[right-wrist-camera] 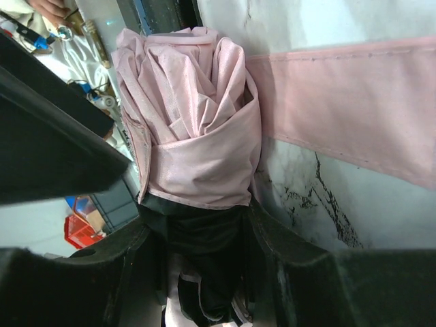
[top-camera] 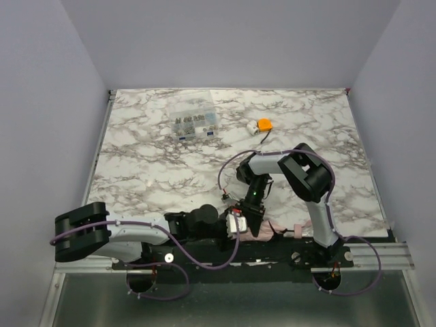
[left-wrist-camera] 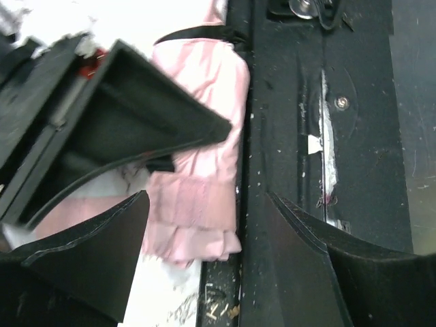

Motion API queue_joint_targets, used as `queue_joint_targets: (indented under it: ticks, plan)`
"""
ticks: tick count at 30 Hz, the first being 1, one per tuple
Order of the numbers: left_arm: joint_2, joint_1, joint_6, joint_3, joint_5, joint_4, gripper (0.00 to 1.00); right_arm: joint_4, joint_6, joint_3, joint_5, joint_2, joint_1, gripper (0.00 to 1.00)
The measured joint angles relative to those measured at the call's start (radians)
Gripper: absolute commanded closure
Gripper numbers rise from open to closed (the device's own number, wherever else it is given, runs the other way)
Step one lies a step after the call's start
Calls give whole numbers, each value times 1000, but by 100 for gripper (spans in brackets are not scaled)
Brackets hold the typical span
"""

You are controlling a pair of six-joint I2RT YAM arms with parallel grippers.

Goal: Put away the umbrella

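Well apart from the umbrella [top-camera: 272, 229], clear box [top-camera: 194, 122] of small parts.

**Work surface.** Marble-patterned table [top-camera: 170, 177], white with grey veining, walled on the left, far and right sides. A black mounting rail [top-camera: 272, 255] runs along its near edge.

Lying directly on the table:
- a clear plastic compartment box [top-camera: 194, 122] toward the far edge, left of centre;
- a small orange-and-white gadget [top-camera: 261, 127] near the box on its right, not touching it, with a thin dark cord trailing toward the near side;
- the pale pink umbrella [top-camera: 269, 230], rolled short, at the near edge against the rail.

In the right wrist view, a flat pink fabric band [right-wrist-camera: 354, 116] lies on the marble beside the roll.
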Motion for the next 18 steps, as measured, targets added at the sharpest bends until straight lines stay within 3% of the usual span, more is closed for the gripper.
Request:
queue_joint_targets:
  ticks: [4, 11, 16, 18]
  plan:
    - [130, -62, 67, 92, -22, -47, 29, 0, 0, 0, 1, 0, 0, 100]
    - [249, -119, 130, 182, -201, -101, 30, 0, 1, -2, 2, 0, 0, 100]
    - [306, -127, 131, 189, -282, -133, 38, 0, 1, -2, 3, 0, 0, 99]
    - [328, -134, 127, 195, -301, -142, 47, 0, 1, -2, 3, -1, 0, 99]
